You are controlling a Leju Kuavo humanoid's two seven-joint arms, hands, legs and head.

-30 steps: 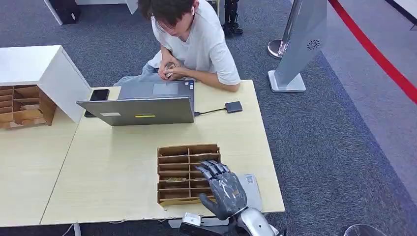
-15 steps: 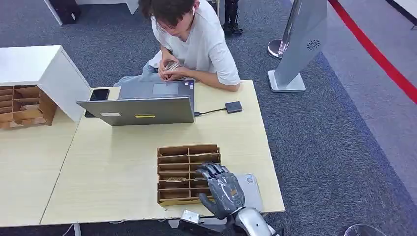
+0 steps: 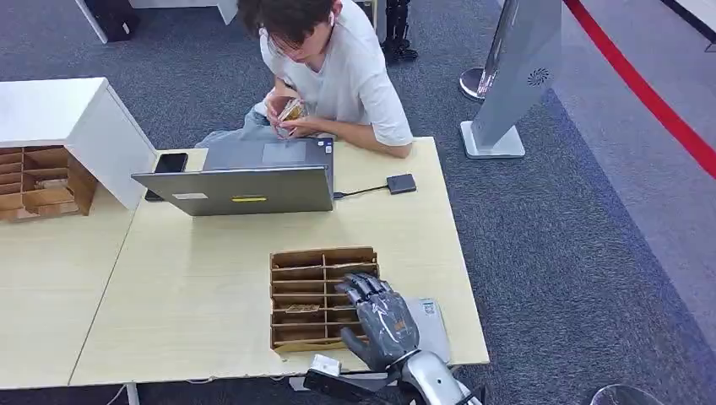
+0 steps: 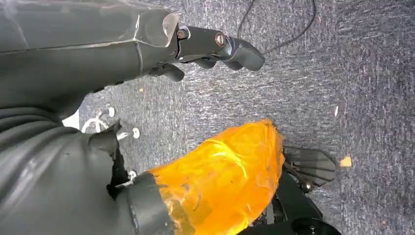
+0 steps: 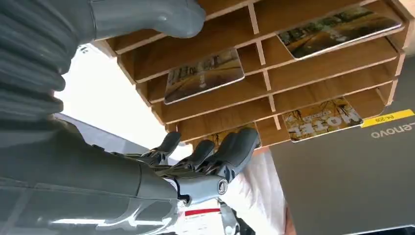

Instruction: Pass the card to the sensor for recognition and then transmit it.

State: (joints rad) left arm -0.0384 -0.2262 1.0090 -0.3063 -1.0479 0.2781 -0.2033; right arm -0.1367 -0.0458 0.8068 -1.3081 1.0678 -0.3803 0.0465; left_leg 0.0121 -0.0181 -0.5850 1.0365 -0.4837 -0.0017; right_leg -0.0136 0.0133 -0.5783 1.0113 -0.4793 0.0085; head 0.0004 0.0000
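A wooden card rack [image 3: 314, 297] lies near the table's front edge, with printed cards [image 5: 203, 74] in several of its slots. My right hand [image 3: 382, 321] hovers over the rack's right side, fingers [image 5: 230, 149] spread and holding nothing; the fingertips cover part of one card. A small black reader [image 3: 401, 183] is cabled to the grey laptop [image 3: 245, 187] at the far side. The person [image 3: 338, 67] seated behind the laptop holds a card [image 3: 291, 110] in both hands. My left hand [image 4: 215, 46] hangs above the carpet with fingers extended, holding nothing.
A flat grey device [image 3: 434, 325] lies under my right wrist by the table's front right corner. A black phone [image 3: 169, 163] sits left of the laptop. A second wooden rack [image 3: 38, 181] and a white box [image 3: 76, 118] stand at the left. A grey stand [image 3: 515, 76] is on the floor.
My right hand has shifted slightly forward over the rack, still holding nothing. The person has raised the card a little.
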